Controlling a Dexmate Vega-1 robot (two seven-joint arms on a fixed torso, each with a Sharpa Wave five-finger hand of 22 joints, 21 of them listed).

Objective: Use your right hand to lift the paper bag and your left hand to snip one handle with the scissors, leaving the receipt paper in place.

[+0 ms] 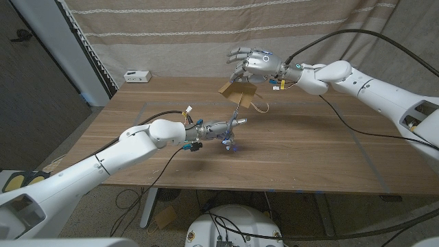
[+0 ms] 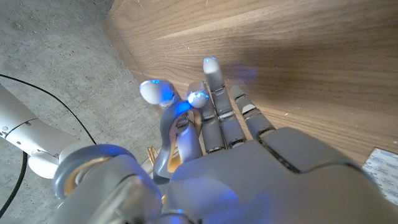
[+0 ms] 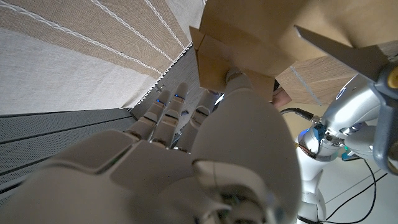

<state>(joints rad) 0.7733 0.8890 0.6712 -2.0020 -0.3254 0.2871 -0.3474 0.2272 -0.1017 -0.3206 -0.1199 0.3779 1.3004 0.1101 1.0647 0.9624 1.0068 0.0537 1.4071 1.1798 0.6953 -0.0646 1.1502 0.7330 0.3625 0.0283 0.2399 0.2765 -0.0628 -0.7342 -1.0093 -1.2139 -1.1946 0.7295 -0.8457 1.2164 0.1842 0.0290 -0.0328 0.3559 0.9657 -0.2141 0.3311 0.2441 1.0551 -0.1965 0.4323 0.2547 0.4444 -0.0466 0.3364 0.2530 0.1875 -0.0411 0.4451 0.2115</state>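
- Head view: the right hand [image 1: 252,64] is raised above the far part of the desk [image 1: 309,151], toward twelve o'clock from the desk's middle, and grips the top of the brown paper bag [image 1: 238,92], which hangs clear of the wood.
- A thin loop handle [image 1: 260,107] curves out from the bag at its four o'clock side.
- The left hand [image 1: 221,130] is near the desk's middle, at about six o'clock from the bag, and holds the scissors [image 1: 236,115]; their blades point up toward twelve o'clock and reach the lower edge of the bag.
- Blue light glows at the underside of the left hand, just over the wood.
- Right wrist view: the right hand [image 3: 186,155] has its fingers [image 3: 163,118] closed up against the folded brown paper of the bag [image 3: 249,37], so it is clamped on the bag.
- One grey scissor blade [image 3: 339,50] crosses in front of the bag here, with the left arm's wrist behind it.
- Left wrist view: the left hand [image 2: 249,168] is seen from behind, its fingers [image 2: 214,93] stretched over the desk [image 2: 298,50] near the desk's edge, and a blue-grey scissor handle [image 2: 171,134] is caught between thumb and fingers.
- A white slip with print, the receipt paper [image 2: 380,171], lies flat on the desk close beside this hand.
- A small white box [image 1: 137,75] sits at the desk's far corner at ten o'clock, before a striped curtain [image 1: 171,27].
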